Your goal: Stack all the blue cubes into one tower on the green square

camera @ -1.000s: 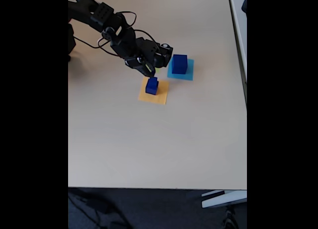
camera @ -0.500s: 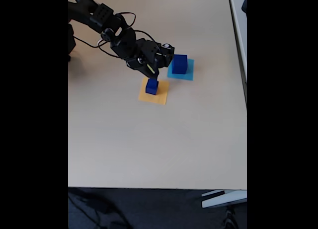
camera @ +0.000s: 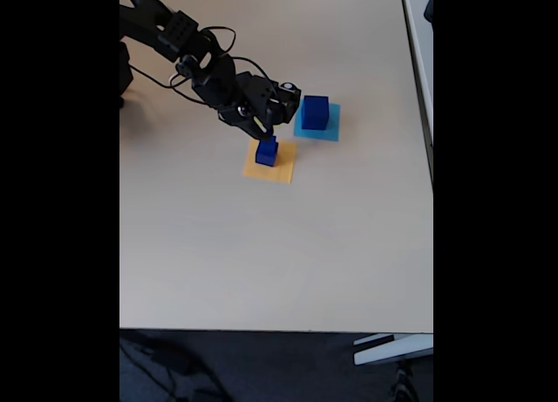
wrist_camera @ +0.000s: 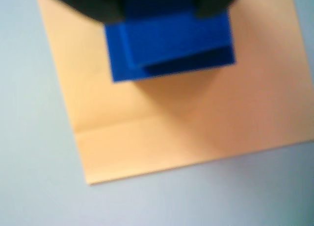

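In the fixed view a small blue cube (camera: 267,152) rests on the orange square (camera: 281,167), with what looks like a smaller blue cube on top of it. My gripper (camera: 266,137) slants down right over this stack. In the wrist view the stacked blue cube (wrist_camera: 169,52) sits on the orange paper (wrist_camera: 196,123), and its far edge runs up between my two dark fingers (wrist_camera: 88,5) at the top of the frame. I cannot make out whether they press on it. A larger blue cube (camera: 315,112) stands on the cyan square (camera: 332,129). The green square is hidden behind my arm.
The beige table (camera: 261,254) stretches wide and bare toward its front edge and to the left in the fixed view. My black arm (camera: 183,40) with its cable reaches in from the back left. The table's right edge lies beyond the cyan square.
My gripper barely moved, staying in a slanted pose over the stack. Neither cube moved.
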